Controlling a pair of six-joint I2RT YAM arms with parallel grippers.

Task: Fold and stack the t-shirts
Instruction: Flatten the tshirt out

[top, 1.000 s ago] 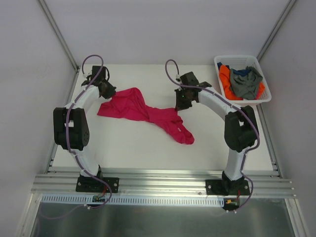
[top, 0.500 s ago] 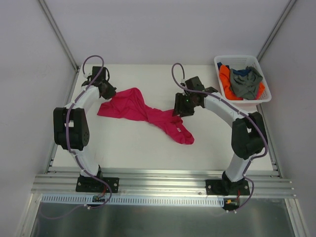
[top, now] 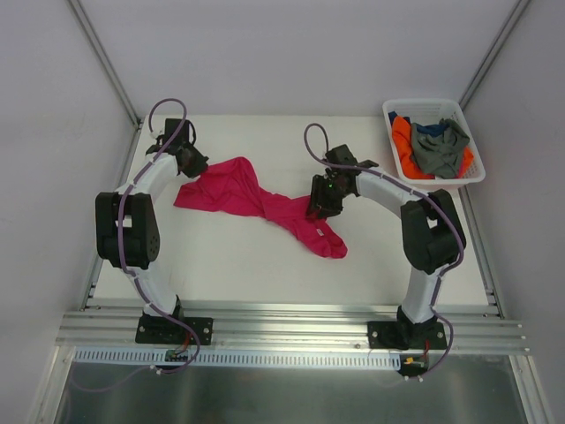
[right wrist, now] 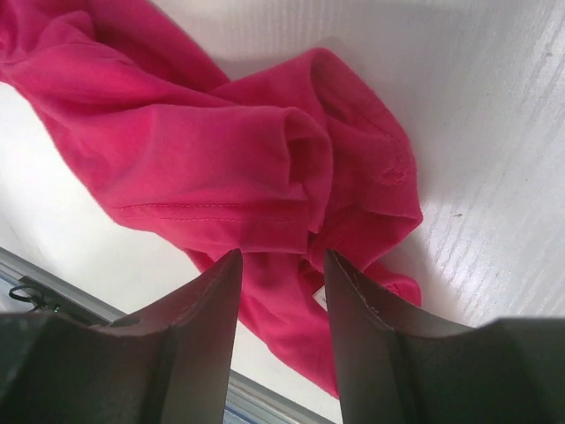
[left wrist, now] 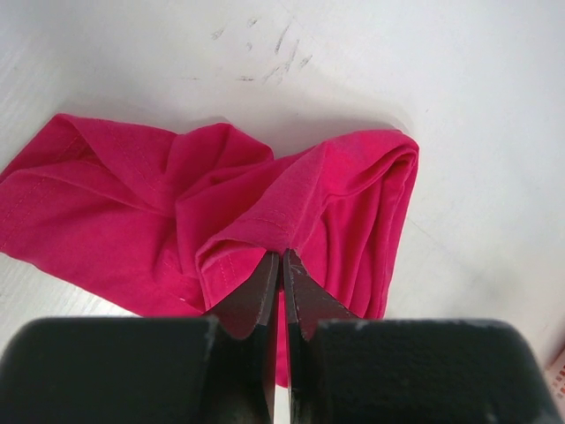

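The magenta-pink t-shirt (top: 252, 196) lies crumpled in a long strip across the middle of the table. My left gripper (top: 195, 168) sits at its far left end. In the left wrist view the left gripper (left wrist: 282, 258) is shut on a folded hem of the pink t-shirt (left wrist: 132, 203). My right gripper (top: 317, 208) hovers low over the shirt's right part. Its jaws are open in the right wrist view, where the right gripper (right wrist: 281, 258) straddles bunched pink cloth (right wrist: 203, 150) without pinching it. Grey (top: 441, 147), orange (top: 402, 140) and dark blue (top: 429, 129) t-shirts lie heaped in the basket.
A white plastic basket (top: 424, 103) stands at the table's far right corner. Metal frame rails run along the near edge (top: 282, 320) and up both sides. White enclosure walls stand behind and beside the table.
My right gripper has opened and moved down and toward the near side onto the shirt's right part. The left arm and the cloth in it have stayed put.
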